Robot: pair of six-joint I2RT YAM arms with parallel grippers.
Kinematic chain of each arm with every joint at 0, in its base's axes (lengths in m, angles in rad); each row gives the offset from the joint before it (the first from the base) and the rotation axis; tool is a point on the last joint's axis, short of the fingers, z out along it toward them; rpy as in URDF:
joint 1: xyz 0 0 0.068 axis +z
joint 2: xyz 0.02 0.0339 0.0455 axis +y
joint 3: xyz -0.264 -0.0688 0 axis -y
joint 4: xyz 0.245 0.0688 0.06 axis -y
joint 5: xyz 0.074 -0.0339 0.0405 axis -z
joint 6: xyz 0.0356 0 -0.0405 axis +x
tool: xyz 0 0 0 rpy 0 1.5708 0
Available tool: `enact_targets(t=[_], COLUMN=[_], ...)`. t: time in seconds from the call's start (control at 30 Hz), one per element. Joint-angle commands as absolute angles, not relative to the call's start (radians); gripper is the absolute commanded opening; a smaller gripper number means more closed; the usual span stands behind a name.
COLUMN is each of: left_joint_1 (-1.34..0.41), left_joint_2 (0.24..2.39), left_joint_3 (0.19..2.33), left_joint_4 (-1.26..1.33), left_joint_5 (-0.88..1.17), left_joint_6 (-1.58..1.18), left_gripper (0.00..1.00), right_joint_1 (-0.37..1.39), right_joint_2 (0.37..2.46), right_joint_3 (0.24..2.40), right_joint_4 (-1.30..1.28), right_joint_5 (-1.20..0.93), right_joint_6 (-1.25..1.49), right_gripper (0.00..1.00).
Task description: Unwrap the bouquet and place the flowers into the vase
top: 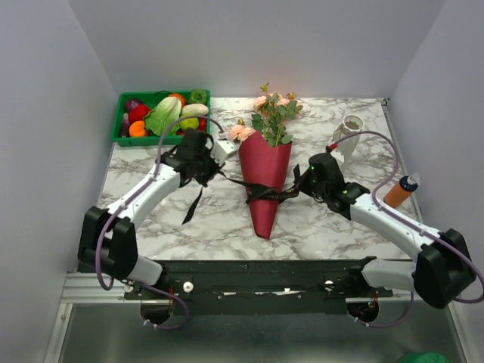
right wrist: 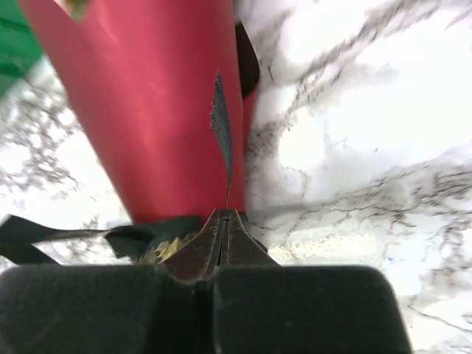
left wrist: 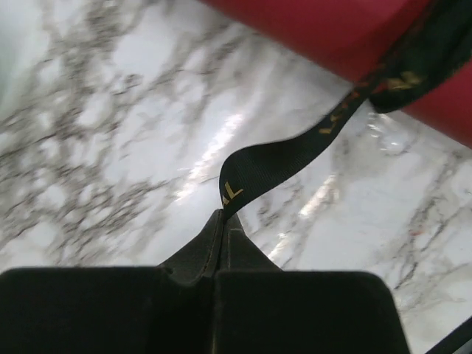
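Bouquet (top: 266, 170) lies flat on the worktop (top: 219, 219), long axis running near-to-far: cone tip twd the arm bases, flowers (top: 274, 106) at the far end. The black ribbon (top: 265, 190) is tied round the cone's lower half, and that tie sits btwn the two sets of fingers. Left fingers (left wrist: 203, 251) are pressed together, pinching one ribbon end. The strip arcs up from their tips and runs ahead & to the right, to the red paper (left wrist: 332, 37). Right fingers (right wrist: 206, 251) are likewise pressed together on a thin ribbon end, seen edge-on, w/ the cone just ahead & slightly left of their tips. So each arm has an end and the cone lies crosswise btwn them. Prob. next: draw the ends apart, out to either side, across the long axis, to slip the tie. Vase (top: 349, 130) stands beyond the right fingers, well apart from the bouquet, so the right arm is nearer to it.
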State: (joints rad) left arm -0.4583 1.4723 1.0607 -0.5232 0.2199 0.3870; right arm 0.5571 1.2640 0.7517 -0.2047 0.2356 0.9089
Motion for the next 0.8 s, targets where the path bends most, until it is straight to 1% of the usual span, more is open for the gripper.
enact_targets(t=[0.0,0.1,0.13,0.2,0.23,0.33,0.37,0.4,0.43,0.47,0.5,0.53,0.57,0.6,0.63,0.7,0.77], left_joint_1=[-0.275,-0.180,-0.119,-0.042,0.036,0.139,0.190,0.211,0.221,0.228,0.227,0.227,0.227,0.226,0.225,0.216,0.163], left_joint_2=[1.367,1.295,1.261,1.237,1.218,1.201,1.201,1.200,1.193,1.186,1.175,1.157,1.151,1.146,1.143,1.147,1.158], left_joint_3=[1.144,1.128,1.120,1.095,1.089,1.063,1.058,1.058,1.061,1.062,1.060,1.060,1.069,1.077,1.089,1.132,1.170], left_joint_4=[-0.638,-0.652,-0.656,-0.664,-0.664,-0.650,-0.649,-0.656,-0.663,-0.667,-0.672,-0.675,-0.680,-0.708,-0.722,-0.768,-0.787], left_joint_5=[0.236,0.206,0.201,0.175,0.161,0.107,0.106,0.107,0.110,0.112,0.117,0.145,0.167,0.199,0.277,0.352,0.419], left_joint_6=[0.360,0.382,0.396,0.406,0.410,0.419,0.419,0.419,0.419,0.419,0.417,0.416,0.414,0.416,0.408,0.405,0.393], left_gripper=[0.00,0.00,0.00,0.00,0.00,0.00,0.00,0.01,0.13,0.51,0.70,0.88,0.99,0.99,0.99,0.99,0.99], right_joint_1=[0.561,0.561,0.558,0.560,0.557,0.551,0.549,0.543,0.538,0.534,0.532,0.532,0.531,0.531,0.531,0.531,0.531], right_joint_2=[1.141,1.063,1.048,1.010,0.999,0.947,0.934,0.924,0.902,0.891,0.882,0.873,0.855,0.847,0.839,0.819,0.805], right_joint_3=[0.798,0.779,0.775,0.759,0.752,0.717,0.706,0.698,0.684,0.678,0.672,0.667,0.660,0.660,0.660,0.673,0.693], right_joint_4=[-0.322,-0.357,-0.370,-0.393,-0.414,-0.446,-0.452,-0.460,-0.484,-0.494,-0.500,-0.515,-0.520,-0.526,-0.537,-0.543,-0.555], right_joint_5=[0.393,0.457,0.484,0.514,0.537,0.592,0.603,0.615,0.638,0.643,0.649,0.661,0.666,0.670,0.676,0.684,0.709], right_joint_6=[0.838,0.808,0.793,0.788,0.788,0.790,0.792,0.793,0.799,0.798,0.795,0.787,0.782,0.779,0.769,0.753,0.727], right_gripper=[0.01,0.01,0.01,0.03,0.04,0.05,0.07,0.12,0.38,0.54,0.69,0.88,0.93,0.97,1.00,1.00,1.00])
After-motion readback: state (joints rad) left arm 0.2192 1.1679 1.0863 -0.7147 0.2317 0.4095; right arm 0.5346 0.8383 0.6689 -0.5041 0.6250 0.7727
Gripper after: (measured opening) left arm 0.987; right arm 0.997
